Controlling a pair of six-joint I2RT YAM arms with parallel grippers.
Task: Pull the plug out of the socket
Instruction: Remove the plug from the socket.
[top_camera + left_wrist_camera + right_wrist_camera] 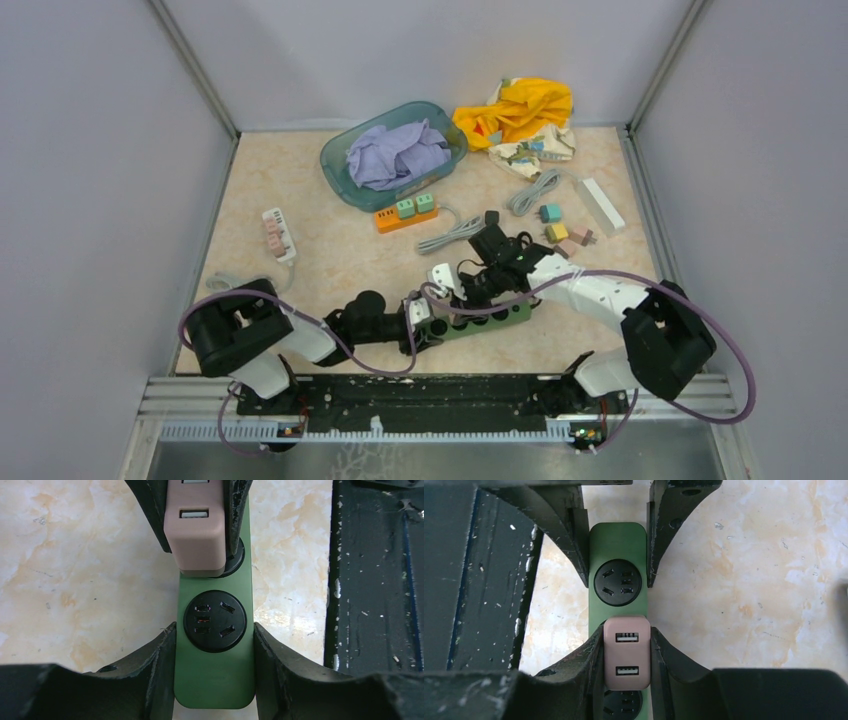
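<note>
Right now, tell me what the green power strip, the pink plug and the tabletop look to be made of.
Green power strip: likely moulded plastic, matte; even colour, rounded corners, only a soft sheen.
Pink plug: likely plastic, satin-smooth; uniform colour, rounded edges, cut-out USB ports.
Tabletop: marble-patterned and smooth; beige veining with faint glare. Stone or printed laminate, I cannot tell.

A green power strip (480, 320) lies near the black mounting rail (375, 580), with only a narrow band of tabletop (340, 270) between them. The left gripper (215, 627) presses both sides of its end; the right gripper (626, 632) walls in the pink plug (627, 652). One socket between them is uncovered. Beyond, bare table reaches a grey cable (450, 235) and an orange power strip (405, 213).
</note>
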